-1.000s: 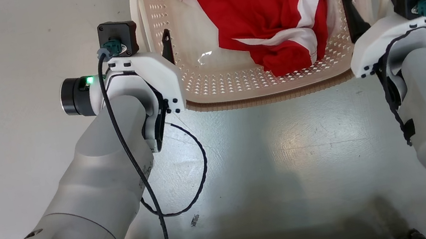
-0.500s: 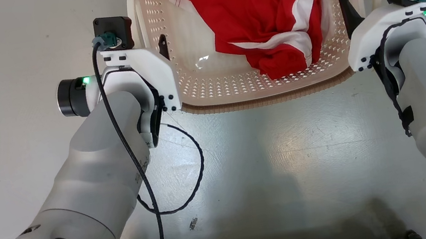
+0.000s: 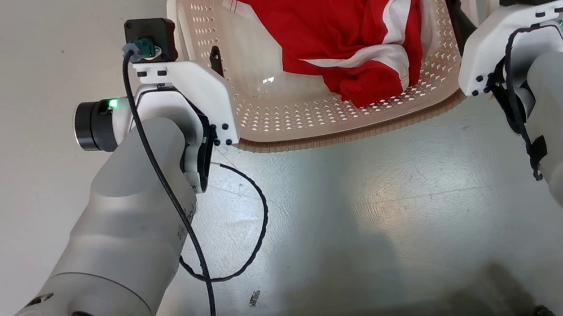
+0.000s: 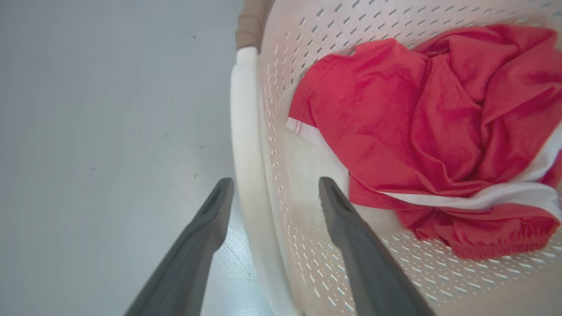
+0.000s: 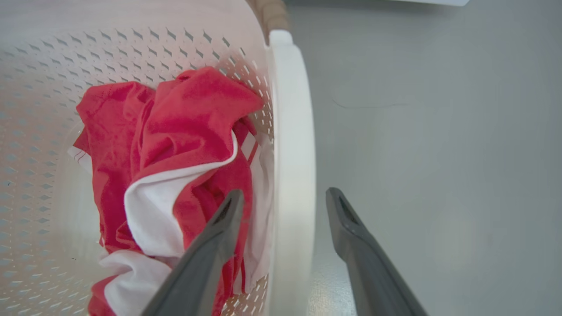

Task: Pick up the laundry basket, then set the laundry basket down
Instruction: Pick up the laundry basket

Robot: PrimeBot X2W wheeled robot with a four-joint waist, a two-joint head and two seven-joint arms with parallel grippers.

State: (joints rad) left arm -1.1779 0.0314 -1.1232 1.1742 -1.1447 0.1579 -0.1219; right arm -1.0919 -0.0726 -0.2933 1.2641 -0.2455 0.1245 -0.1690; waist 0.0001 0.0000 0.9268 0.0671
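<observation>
Floor (image 3: 379, 193), laundry basket (image 3: 345, 131) with red garment (image 3: 335, 0)

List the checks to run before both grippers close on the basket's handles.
1. Open left gripper straddles left handle: ok.
2. Open right gripper straddles right handle: ok.
3. The red garment is clear of the right gripper's inner finger: cannot tell.
4. The laundry basket sits flat on the floor: cannot tell.
</observation>
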